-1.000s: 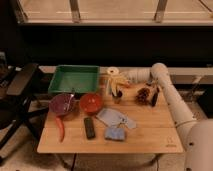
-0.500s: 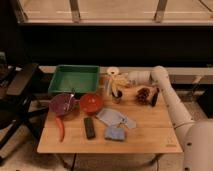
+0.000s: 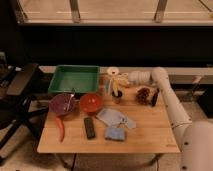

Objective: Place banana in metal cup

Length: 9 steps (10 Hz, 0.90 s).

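1. Banana (image 3: 119, 83), slim, pale yellow and curved, stands with its lower end in the small metal cup (image 3: 117, 97) on the wooden table (image 3: 150, 132).
2. Gripper (image 3: 120, 78), hard to make out above the cup, is clamped shut on the banana.
3. Smooth white arm (image 3: 167, 95) is cut off at the right edge.

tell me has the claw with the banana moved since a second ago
Yes. The claw has lowered the banana a little, into the metal cup.
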Tool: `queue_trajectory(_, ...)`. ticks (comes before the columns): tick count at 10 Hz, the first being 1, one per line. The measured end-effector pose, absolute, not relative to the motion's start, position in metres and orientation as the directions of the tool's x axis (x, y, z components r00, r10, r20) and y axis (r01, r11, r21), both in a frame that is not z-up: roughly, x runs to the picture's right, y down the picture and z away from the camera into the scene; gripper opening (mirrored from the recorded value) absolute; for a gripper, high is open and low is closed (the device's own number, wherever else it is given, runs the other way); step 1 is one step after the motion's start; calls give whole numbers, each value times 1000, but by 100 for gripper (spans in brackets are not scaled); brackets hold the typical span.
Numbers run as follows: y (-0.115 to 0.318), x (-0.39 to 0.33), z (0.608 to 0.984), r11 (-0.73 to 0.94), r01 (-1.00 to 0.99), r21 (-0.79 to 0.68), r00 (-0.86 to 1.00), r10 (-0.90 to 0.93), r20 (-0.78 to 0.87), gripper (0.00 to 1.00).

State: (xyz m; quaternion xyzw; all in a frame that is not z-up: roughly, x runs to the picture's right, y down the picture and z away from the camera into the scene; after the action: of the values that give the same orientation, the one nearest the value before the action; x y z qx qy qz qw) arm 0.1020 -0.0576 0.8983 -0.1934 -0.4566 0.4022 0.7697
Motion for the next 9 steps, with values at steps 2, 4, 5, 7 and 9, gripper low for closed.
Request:
queue_trajectory(2, -52, 110, 900, 597, -457, -660, 237, 797, 556, 0)
queue_trajectory(4, -45, 118, 899, 586, -466, -664, 214, 802, 558, 0)
queue_trajectory(5, -41, 121, 898, 580, -471, -665, 206, 805, 556, 0)
queue_trajectory(7, -34, 130, 895, 560, -482, -673, 176, 815, 552, 7)
queue_trajectory(9, -29, 133, 889, 551, -480, -683, 154, 819, 553, 24)
